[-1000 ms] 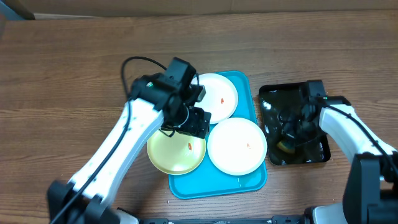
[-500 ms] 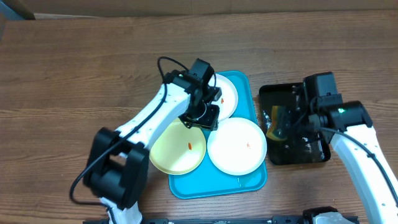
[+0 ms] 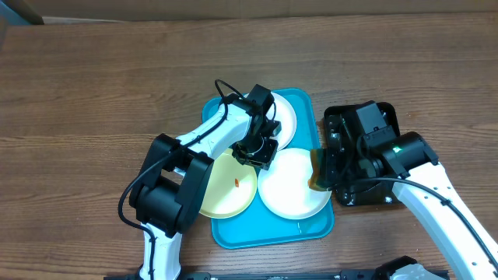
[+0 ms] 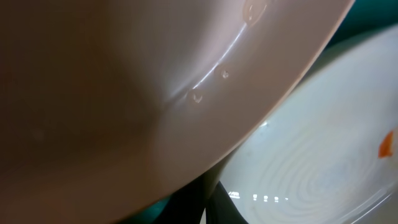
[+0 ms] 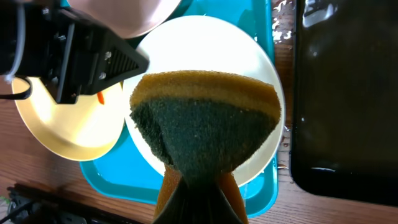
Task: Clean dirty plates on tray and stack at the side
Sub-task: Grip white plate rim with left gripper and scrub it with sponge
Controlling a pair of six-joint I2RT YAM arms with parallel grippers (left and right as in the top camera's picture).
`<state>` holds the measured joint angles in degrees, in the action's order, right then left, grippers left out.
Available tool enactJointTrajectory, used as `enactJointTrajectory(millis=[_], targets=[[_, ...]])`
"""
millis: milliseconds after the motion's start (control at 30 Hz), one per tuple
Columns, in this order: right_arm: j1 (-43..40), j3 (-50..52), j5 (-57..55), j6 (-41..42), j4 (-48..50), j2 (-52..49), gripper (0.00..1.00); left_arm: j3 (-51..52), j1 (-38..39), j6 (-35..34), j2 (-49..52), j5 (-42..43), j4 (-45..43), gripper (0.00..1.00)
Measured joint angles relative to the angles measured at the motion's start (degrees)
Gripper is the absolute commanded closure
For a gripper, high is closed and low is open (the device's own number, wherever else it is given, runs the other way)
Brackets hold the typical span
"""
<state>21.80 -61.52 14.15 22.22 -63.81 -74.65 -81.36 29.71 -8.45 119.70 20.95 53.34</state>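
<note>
The cyan tray (image 3: pixel 268 229) holds three plates. My left gripper (image 3: pixel 263 148) is shut on the near rim of the far white plate (image 3: pixel 285 117); that plate's tilted surface (image 4: pixel 124 81) fills the left wrist view above the dark fingers (image 4: pixel 208 202). The near white plate (image 3: pixel 292 190) lies to the right, with an orange smear (image 4: pixel 387 144). A yellow-green plate (image 3: pixel 222 190) lies at the left with a red smear. My right gripper (image 5: pixel 199 186) is shut on a yellow-and-green sponge (image 5: pixel 205 130), which hangs over the near white plate (image 5: pixel 261 74).
A glossy black tray (image 3: pixel 373 183), wet inside, sits right of the cyan tray under my right arm. My left arm stretches across the table's left half over the yellow-green plate. Bare wood table lies to the far left and back.
My left gripper swung right onto the far white plate's rim and closed. My right gripper lifted the sponge out of the black tray and moved it left over the near white plate.
</note>
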Motion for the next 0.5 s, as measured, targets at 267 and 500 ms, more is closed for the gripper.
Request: enactJointTrajectory(millis=[267,500], targets=[[1.9,3.5,-1.1,1.9,7.9,-3.5,0.96,0.0,0.0,0.3,0.2,1.3,0.3,0.96],[6.6,6.9,-1.4,4.0,16.5,-11.5,0.96,0.0,0.0,0.3,0.3,1.9,0.3,0.96]])
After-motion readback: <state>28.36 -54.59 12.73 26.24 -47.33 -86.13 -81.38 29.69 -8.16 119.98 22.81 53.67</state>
